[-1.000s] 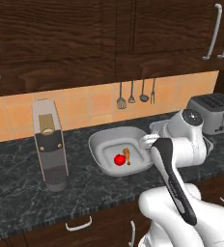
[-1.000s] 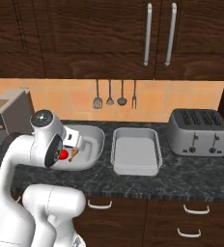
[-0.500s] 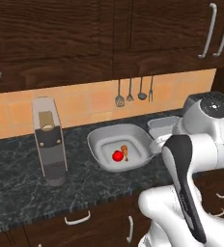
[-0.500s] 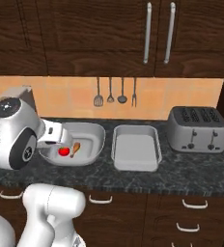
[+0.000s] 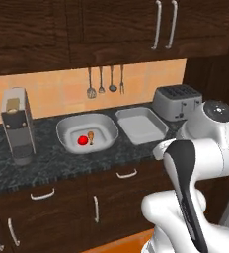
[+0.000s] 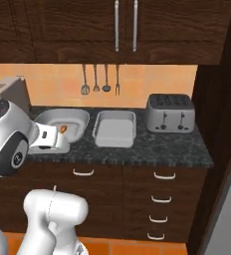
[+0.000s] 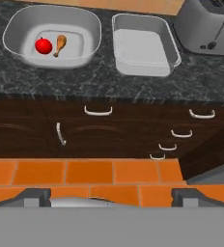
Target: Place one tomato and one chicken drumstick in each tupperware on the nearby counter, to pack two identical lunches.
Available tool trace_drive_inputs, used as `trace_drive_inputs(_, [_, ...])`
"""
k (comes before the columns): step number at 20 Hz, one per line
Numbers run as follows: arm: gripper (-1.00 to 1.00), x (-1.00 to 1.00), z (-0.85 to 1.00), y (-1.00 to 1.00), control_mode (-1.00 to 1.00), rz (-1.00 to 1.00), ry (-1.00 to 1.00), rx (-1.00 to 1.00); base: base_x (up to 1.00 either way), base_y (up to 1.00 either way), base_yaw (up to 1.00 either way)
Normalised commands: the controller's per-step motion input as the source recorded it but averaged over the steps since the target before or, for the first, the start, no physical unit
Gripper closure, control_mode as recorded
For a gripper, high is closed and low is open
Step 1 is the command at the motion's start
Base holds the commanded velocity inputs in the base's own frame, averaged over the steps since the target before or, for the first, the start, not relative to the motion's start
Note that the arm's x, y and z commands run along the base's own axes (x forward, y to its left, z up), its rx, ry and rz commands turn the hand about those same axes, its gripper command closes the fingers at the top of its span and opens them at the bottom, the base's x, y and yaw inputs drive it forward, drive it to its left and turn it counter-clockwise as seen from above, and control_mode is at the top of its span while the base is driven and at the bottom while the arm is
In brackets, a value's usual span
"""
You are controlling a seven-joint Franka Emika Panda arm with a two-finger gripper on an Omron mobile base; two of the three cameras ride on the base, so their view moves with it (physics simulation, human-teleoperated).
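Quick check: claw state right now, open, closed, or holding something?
Claw: open, fingertips wide apart at the hand view's bottom, nothing between them.

We have backed away from the worktop [image 5: 62,163] with the base, so both base views now take in the drawers and orange floor [image 7: 85,173]. Our arm has swung off the oval tupperware [image 5: 87,132], leaving its tomato [image 5: 82,140] and drumstick [image 5: 91,136] unobstructed.

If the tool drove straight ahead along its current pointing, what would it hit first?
Judging by the hand view, most likely the dark wooden drawer fronts below the counter, not the oval tupperware or the rectangular tupperware above. Depth is unclear, so treat this as an estimate.
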Motion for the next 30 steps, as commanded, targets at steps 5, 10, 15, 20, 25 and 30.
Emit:
trace_drive_inputs(5, [-1.00, 0.00, 0.00, 0.00, 1.00, 0.00, 0.00, 0.00, 0.00, -1.00, 0.00])
trace_drive_inputs(10, [-1.00, 0.00, 0.00, 0.00, 1.00, 0.00, 0.00, 0.00, -0.15, -1.00, -0.02])
trace_drive_inputs(15, [-1.00, 0.00, 0.00, 0.00, 1.00, 0.00, 0.00, 0.00, -0.25, -1.00, -0.11])
trace_drive_inputs(20, [-1.00, 0.00, 0.00, 0.00, 1.00, 0.00, 0.00, 0.00, 0.01, -1.00, -0.12])
trace_drive_inputs(25, [-1.00, 0.00, 0.00, 0.00, 1.00, 0.00, 0.00, 0.00, 0.18, -1.00, -0.07])
trace_drive_inputs(30, [-1.00, 0.00, 0.00, 0.00, 1.00, 0.00, 0.00, 0.00, 0.34, -0.97, -0.02])
